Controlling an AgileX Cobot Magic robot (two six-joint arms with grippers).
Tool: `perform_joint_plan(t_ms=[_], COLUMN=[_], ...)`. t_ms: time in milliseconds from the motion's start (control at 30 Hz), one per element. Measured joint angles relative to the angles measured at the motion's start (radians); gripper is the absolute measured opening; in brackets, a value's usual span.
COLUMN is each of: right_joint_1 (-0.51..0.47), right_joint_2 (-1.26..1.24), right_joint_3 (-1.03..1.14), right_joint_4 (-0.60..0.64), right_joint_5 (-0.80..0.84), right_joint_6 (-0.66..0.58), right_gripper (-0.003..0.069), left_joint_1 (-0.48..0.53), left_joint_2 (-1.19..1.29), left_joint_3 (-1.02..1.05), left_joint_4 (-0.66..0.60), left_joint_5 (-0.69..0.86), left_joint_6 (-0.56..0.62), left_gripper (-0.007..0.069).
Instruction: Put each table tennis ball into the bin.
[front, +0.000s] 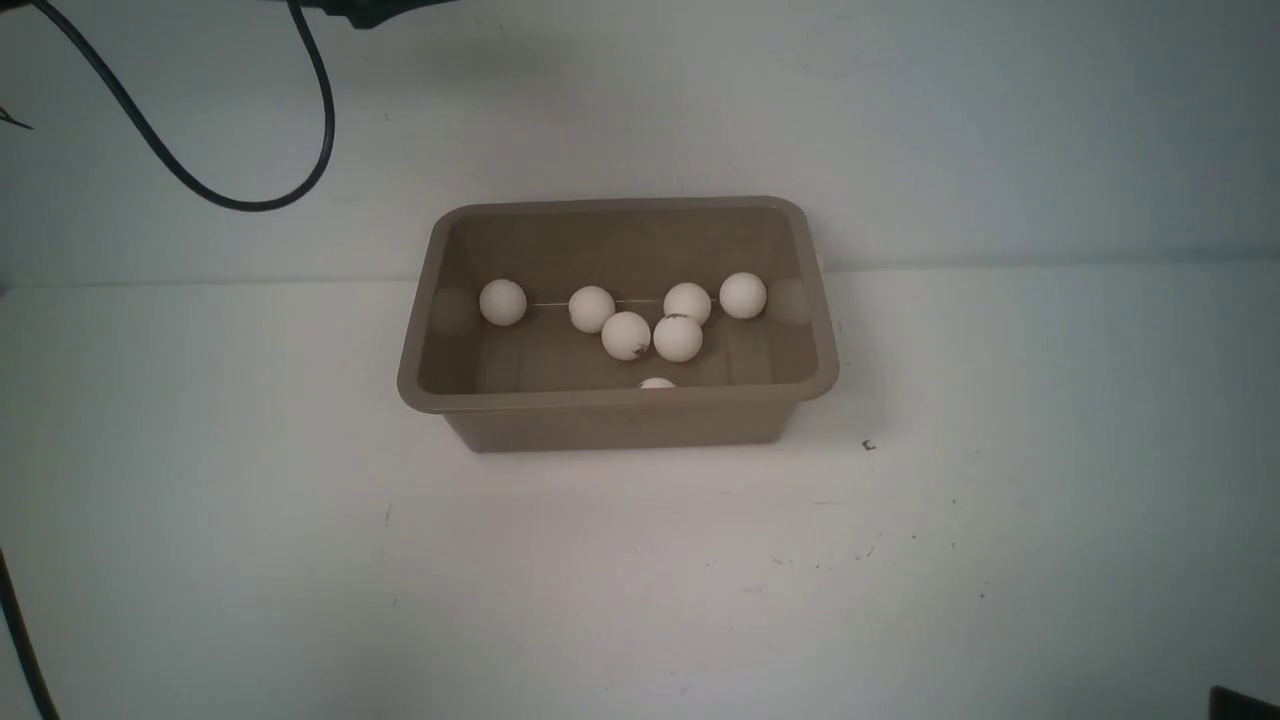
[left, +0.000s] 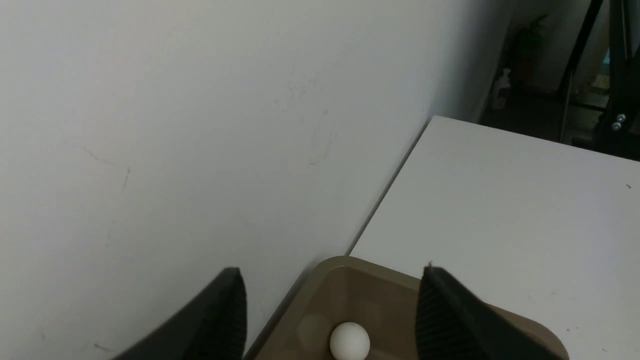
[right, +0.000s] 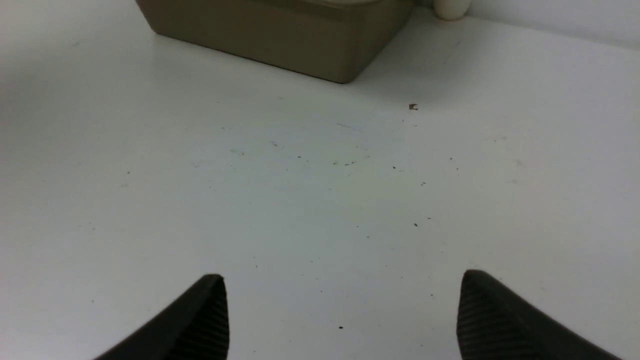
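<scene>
Bare white desk (front: 640, 600), lightly speckled, lies in front of the bin (front: 620, 425); all but one of the visible table tennis balls sit inside it.

Taupe grey-brown and rectangular, the bin has rounded corners, sloped walls and a flared rim, with its far side close to the white wall (front: 900, 120); seven matte white table tennis balls (front: 678, 338) rest on the bin's floor, five clustered mid-bin with several touching, one (front: 502, 302) apart toward the bin's left end, one (front: 657, 383) half hidden behind the bin's near wall; some carry small dark marks; the left claw (left: 330, 305) hangs above a corner of the bin with its jaws parted and nothing between them; the right claw (right: 340, 310) hovers over the desk near the bin, jaws spread wide, holding nothing.
</scene>
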Motion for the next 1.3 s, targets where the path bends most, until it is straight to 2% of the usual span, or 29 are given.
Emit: perform_joint_plan(t_ms=[267, 500, 733, 1300], right_joint_1=[-0.252, -0.395, -0.422, -0.422], right_joint_2=[-0.001, -0.130, -0.267, -0.280], right_joint_3=[0.000, 0.000, 0.000, 0.000], right_joint_4=[0.020, 0.020, 0.000, -0.002], right_joint_5=[0.004, 0.019, 0.019, 0.027], right_joint_6=[0.000, 0.000, 0.000, 0.000], right_gripper=[0.0556, 0.0556, 0.0556, 0.0556], left_joint_1=[0.000, 0.000, 0.000, -0.034], left_joint_2=[0.000, 0.000, 0.000, 0.000], left_joint_3=[0.000, 0.000, 0.000, 0.000], left_joint_4=[-0.011, -0.011, -0.012, -0.014], left_joint_5=[0.001, 0.001, 0.001, 0.001], left_joint_6=[0.000, 0.000, -0.001, -0.025], left_gripper=[0.0415, 0.0415, 0.0415, 0.0415])
